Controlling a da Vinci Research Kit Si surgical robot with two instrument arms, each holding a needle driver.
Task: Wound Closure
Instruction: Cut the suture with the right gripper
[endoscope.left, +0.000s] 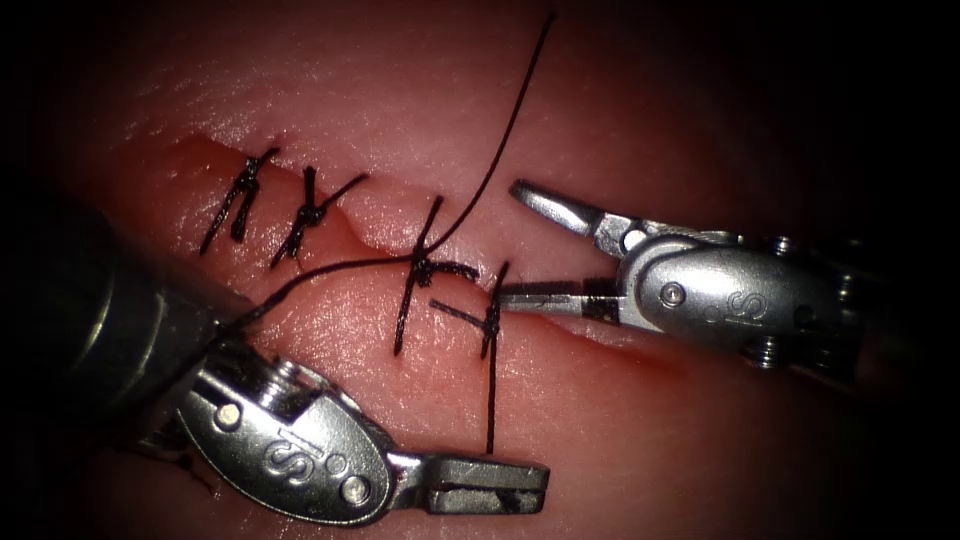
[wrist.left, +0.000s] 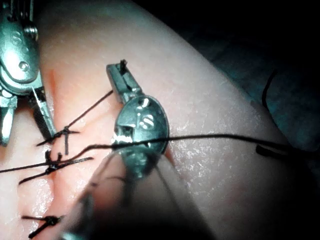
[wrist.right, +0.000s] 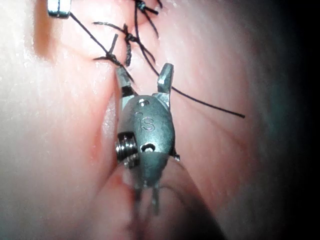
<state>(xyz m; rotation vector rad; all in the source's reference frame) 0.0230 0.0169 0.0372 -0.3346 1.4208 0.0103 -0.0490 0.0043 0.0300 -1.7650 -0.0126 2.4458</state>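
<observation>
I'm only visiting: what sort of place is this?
Probably a surgical practice bench: a cut in pork tissue with knotted stitches, the left tool gripping thread, the right tool open.

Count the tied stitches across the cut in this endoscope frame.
4, running left to right along the cut: first stitch, second stitch, third stitch, and fourth stitch right at the right tool's open jaws. None appears hidden.

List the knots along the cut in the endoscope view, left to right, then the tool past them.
First knot → second knot → third knot, with long thread rising from it → fourth knot, its tail held taut by the left pincer → open right pincer.
</observation>
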